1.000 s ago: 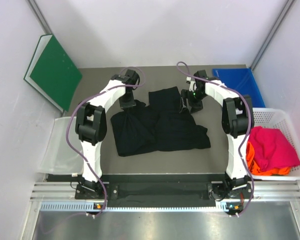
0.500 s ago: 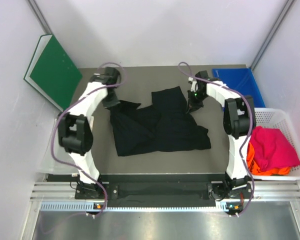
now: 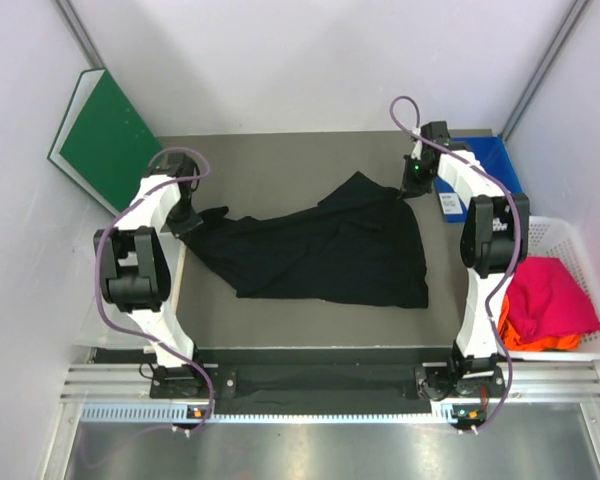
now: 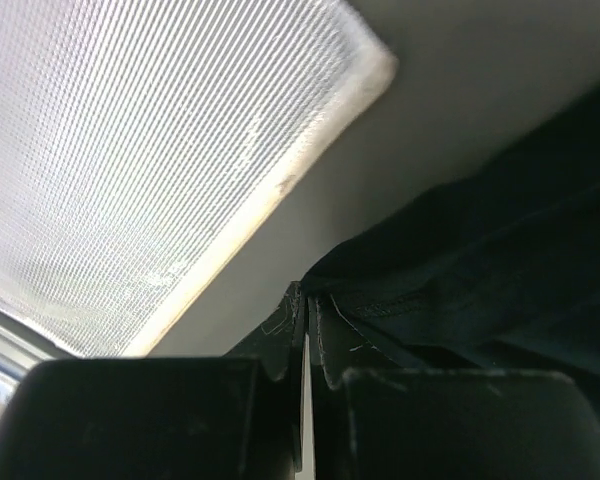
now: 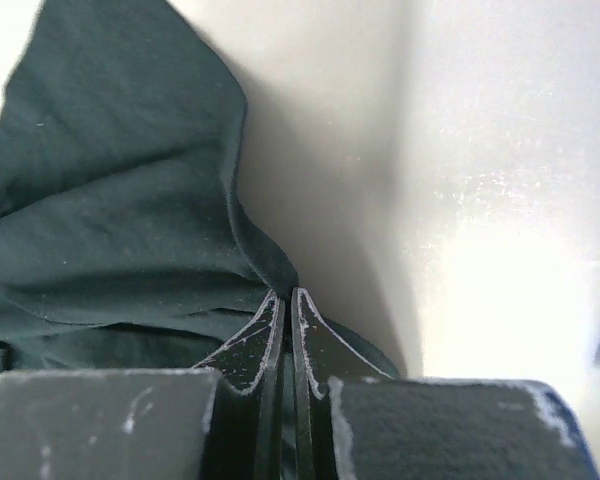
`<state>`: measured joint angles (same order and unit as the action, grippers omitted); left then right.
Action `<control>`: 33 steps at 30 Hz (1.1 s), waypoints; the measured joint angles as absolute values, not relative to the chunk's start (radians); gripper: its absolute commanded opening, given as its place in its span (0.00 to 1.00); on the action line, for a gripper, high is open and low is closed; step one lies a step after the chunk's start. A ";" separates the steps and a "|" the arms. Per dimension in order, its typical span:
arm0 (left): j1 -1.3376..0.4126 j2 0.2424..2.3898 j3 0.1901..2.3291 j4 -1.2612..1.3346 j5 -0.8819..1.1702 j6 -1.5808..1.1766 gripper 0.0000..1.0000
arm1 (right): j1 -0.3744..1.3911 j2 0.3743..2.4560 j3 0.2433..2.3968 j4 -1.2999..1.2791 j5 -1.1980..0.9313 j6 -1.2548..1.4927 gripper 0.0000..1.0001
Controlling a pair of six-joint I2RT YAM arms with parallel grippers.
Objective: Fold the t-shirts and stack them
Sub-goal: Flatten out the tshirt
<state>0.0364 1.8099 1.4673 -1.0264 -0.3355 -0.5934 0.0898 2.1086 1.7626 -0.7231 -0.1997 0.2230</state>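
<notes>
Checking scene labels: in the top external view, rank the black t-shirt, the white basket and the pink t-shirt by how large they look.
1. black t-shirt, clearly the largest.
2. white basket.
3. pink t-shirt, lying inside the basket, so smaller than it.

The black t-shirt (image 3: 330, 250) lies spread and wrinkled across the middle of the table, drawn out wide from a point near the left edge to a point toward the far right corner. The pink t-shirt (image 3: 545, 295) sits crumpled on the orange t-shirt (image 3: 515, 337) beyond the right edge.
</notes>
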 measured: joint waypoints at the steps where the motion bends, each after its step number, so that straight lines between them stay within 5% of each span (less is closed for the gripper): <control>1: 0.048 1.822 1.458 -1.026 -0.328 -0.597 0.00 | 0.092 2.117 1.764 -0.722 -0.198 0.225 0.00; 9: 0.120 1.844 1.445 -1.027 -0.255 -0.606 0.00 | 0.092 2.118 1.733 -0.733 -0.210 0.232 0.01; 10: 0.123 1.845 1.441 -1.026 -0.248 -0.608 0.07 | 0.092 2.112 1.707 -0.742 -0.208 0.231 0.06; 11: 0.125 1.845 1.433 -1.023 -0.241 -0.609 0.18 | 0.091 2.107 1.678 -0.751 -0.207 0.231 0.17; 12: 0.125 1.845 1.423 -1.024 -0.233 -0.608 0.58 | 0.091 2.105 1.655 -0.762 -0.206 0.231 0.44; 15: 0.131 1.845 1.367 -1.023 -0.221 -0.607 0.94 | 0.087 2.099 1.590 -0.794 -0.213 0.215 0.99; 24: 0.143 1.844 1.323 -1.016 -0.198 -0.611 0.99 | 0.086 2.019 1.687 -0.757 -0.251 0.211 1.00; 33: 0.134 1.836 1.389 -0.990 -0.170 -0.595 0.99 | 0.160 2.361 2.110 -0.721 -0.282 0.204 1.00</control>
